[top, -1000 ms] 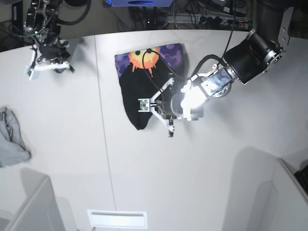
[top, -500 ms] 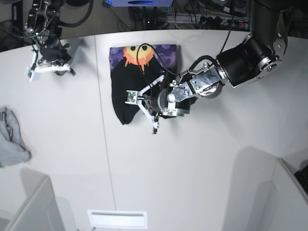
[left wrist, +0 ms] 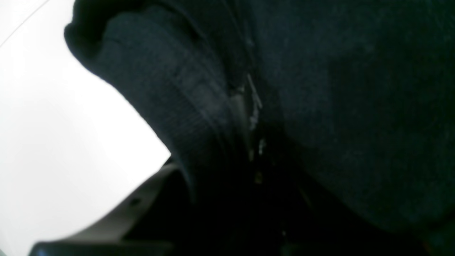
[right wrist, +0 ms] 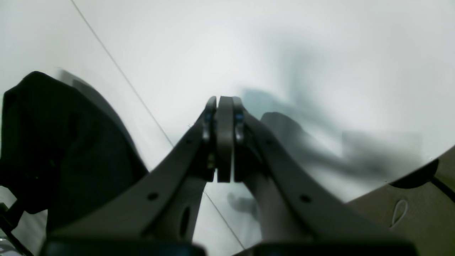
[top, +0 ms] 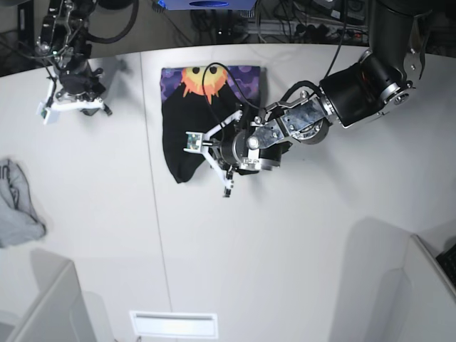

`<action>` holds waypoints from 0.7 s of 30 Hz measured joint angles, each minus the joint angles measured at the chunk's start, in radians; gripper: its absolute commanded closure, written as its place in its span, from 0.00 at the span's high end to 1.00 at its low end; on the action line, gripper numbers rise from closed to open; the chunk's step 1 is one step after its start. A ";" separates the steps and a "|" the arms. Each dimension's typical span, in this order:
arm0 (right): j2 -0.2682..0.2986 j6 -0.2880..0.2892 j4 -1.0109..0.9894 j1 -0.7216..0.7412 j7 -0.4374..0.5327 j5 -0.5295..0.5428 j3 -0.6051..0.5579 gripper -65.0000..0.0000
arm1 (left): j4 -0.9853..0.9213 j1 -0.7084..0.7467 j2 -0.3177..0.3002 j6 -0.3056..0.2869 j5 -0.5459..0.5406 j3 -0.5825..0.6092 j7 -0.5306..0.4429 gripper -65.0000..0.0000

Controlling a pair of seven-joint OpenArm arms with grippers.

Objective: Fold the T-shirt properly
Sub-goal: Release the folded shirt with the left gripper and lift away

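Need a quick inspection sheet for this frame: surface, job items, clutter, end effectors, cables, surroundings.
Surface: white table, one seam running down its length.
Job's things: T-shirt partly folded, sun print facing up at the far end, black fabric bunched at the near end.
Clutter: grey cloth at the table edge, apart from the shirt.
End effectors: left end effector low over the shirt's near part; black fabric fills its wrist view, grip not discernible. Right end effector shut, empty, parked at the far corner.
Cables: black cable from the left arm looping over the shirt.
Surroundings: grey bins at the near corners; equipment and wiring behind the table.
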 measured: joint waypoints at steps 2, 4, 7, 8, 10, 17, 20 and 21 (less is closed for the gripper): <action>0.000 0.000 0.000 0.002 0.000 0.002 0.000 0.00 | 0.001 0.001 -0.009 0.000 -0.001 0.000 -0.017 0.00; 0.000 0.000 -0.001 0.013 0.000 -0.001 0.000 0.00 | 0.001 -0.001 -0.010 0.001 -0.004 0.000 -0.021 0.00; 0.000 0.000 -0.001 0.023 0.000 0.001 0.000 0.00 | 0.001 -0.002 -0.011 0.001 -0.004 0.000 -0.021 0.00; 0.000 0.000 -0.001 0.023 0.000 0.002 0.000 0.00 | 0.001 -0.004 -0.010 0.000 -0.004 0.000 -0.021 0.00; 0.000 0.000 -0.001 0.021 -0.001 0.002 0.000 0.00 | 0.000 -0.016 -0.011 -0.004 -0.008 0.008 -0.018 0.00; 0.000 0.000 -0.001 0.022 -0.001 0.001 0.000 0.00 | -0.007 -0.070 -0.009 -0.023 -0.013 0.009 -0.005 0.63; 0.000 0.000 -0.001 0.023 0.000 0.002 0.000 0.00 | 0.000 -0.095 -0.009 -0.027 -0.017 0.012 0.011 0.77; 0.000 0.000 -0.001 0.022 0.000 0.002 -0.003 0.00 | 0.012 -0.102 -0.011 -0.031 -0.016 0.012 0.023 0.79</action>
